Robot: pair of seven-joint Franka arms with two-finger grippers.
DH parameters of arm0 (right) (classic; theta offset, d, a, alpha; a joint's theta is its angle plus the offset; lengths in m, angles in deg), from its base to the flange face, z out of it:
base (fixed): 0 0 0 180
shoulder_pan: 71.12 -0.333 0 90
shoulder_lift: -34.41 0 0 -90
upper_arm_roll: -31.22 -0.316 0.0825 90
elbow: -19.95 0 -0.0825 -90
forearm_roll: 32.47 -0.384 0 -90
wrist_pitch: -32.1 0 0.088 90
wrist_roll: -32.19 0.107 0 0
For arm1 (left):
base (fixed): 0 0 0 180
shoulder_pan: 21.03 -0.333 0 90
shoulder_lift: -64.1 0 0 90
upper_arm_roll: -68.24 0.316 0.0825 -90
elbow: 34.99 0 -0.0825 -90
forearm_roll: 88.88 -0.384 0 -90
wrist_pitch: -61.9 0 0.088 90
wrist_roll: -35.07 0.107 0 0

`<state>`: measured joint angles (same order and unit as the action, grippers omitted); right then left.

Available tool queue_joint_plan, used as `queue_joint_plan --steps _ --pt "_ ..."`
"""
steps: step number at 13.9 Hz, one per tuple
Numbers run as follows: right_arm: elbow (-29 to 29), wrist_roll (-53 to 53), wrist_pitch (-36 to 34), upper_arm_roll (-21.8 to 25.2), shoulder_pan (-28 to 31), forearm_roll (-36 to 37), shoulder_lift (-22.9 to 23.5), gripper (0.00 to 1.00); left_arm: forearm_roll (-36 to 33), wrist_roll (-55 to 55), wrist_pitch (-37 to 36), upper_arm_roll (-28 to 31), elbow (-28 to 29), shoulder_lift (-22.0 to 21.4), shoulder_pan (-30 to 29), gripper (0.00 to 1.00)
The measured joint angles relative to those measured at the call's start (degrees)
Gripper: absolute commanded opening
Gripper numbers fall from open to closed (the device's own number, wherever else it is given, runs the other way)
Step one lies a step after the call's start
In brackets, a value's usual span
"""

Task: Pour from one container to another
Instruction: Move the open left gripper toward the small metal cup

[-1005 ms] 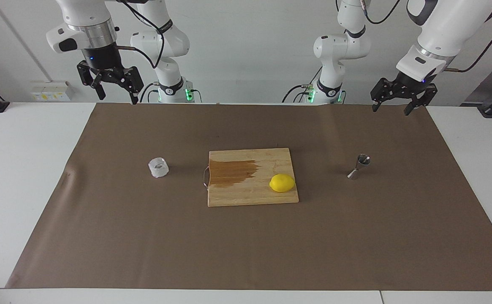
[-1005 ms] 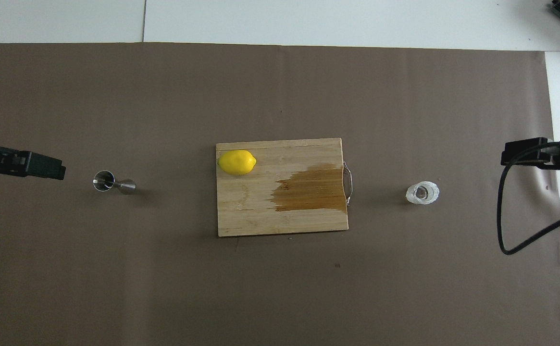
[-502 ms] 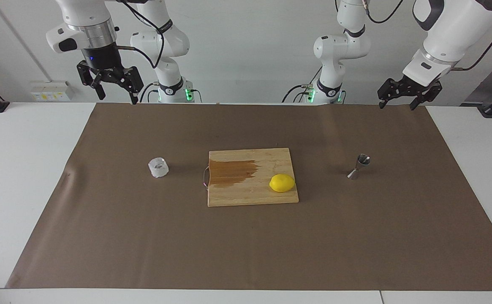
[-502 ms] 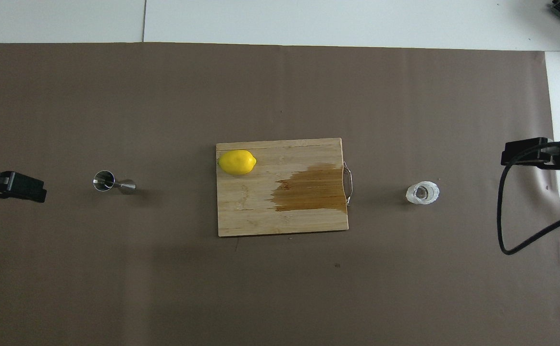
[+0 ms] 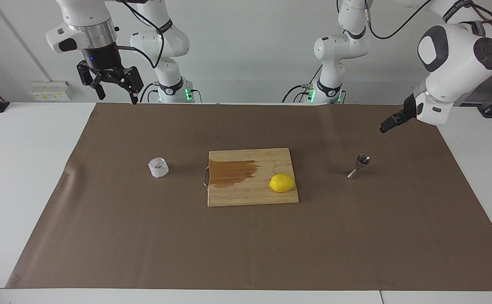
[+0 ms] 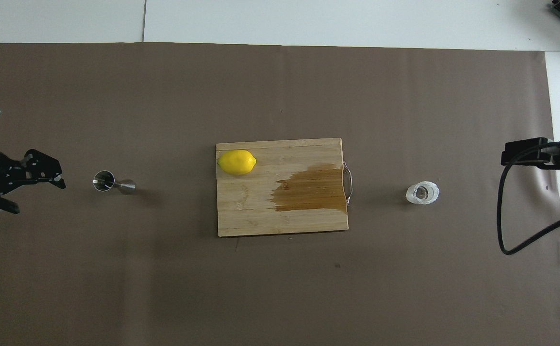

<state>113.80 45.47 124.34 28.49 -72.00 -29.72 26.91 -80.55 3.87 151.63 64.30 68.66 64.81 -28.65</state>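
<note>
The clear faceted glass cup (image 5: pixel 158 167) stands on the brown mat toward the right arm's end, also seen in the overhead view (image 6: pixel 422 192). The steel hourglass jigger (image 5: pixel 359 166) stands on the mat toward the left arm's end (image 6: pixel 111 182). My left gripper (image 5: pixel 390 123) hangs well above the mat beside the jigger, apart from it, turned sideways with its fingers spread and empty (image 6: pixel 38 194). My right gripper (image 5: pixel 117 96) is open and empty, held high over the mat's edge by its base (image 6: pixel 525 156), and it waits there.
A wooden cutting board (image 5: pixel 237 196) with a dark wet stain lies mid-mat between cup and jigger, a metal handle on the side toward the cup. A yellow lemon (image 5: pixel 282 183) lies on the board (image 6: pixel 237 162). A black cable (image 6: pixel 501 216) hangs from the right arm.
My left arm has turned its wrist and lowered its gripper toward the mat beside the jigger. The right arm, cup, jigger, board and lemon have not moved.
</note>
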Motion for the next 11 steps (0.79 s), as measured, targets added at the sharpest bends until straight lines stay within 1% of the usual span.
queue_joint_plan --steps 1,3,5,7,9,11 --pt "0.0 0.0 0.0 0.0 0.0 0.0 0.0 1.0 4.8 -5.2 1.4 0.0 1.8 0.1 -2.3 1.0" --pt "0.0 0.0 0.0 0.0 0.0 0.0 0.0 1.0 12.6 -11.0 4.1 0.2 5.9 -0.1 -6.3 1.0" --pt "0.0 0.0 0.0 0.0 0.0 0.0 0.0 1.0 20.3 -17.5 8.0 0.3 10.3 -0.5 -8.9 1.0" --pt "0.0 0.0 0.0 0.0 0.0 0.0 0.0 1.0 26.5 -26.3 13.5 0.2 14.3 -1.4 -9.4 1.0" --pt "0.0 0.0 0.0 0.0 0.0 0.0 0.0 1.0 35.1 -33.8 19.9 0.0 19.5 -3.0 -9.5 1.0" --pt "0.0 0.0 0.0 0.0 0.0 0.0 0.0 1.0 44.9 -35.6 25.4 0.0 27.2 -5.6 -10.8 1.0"
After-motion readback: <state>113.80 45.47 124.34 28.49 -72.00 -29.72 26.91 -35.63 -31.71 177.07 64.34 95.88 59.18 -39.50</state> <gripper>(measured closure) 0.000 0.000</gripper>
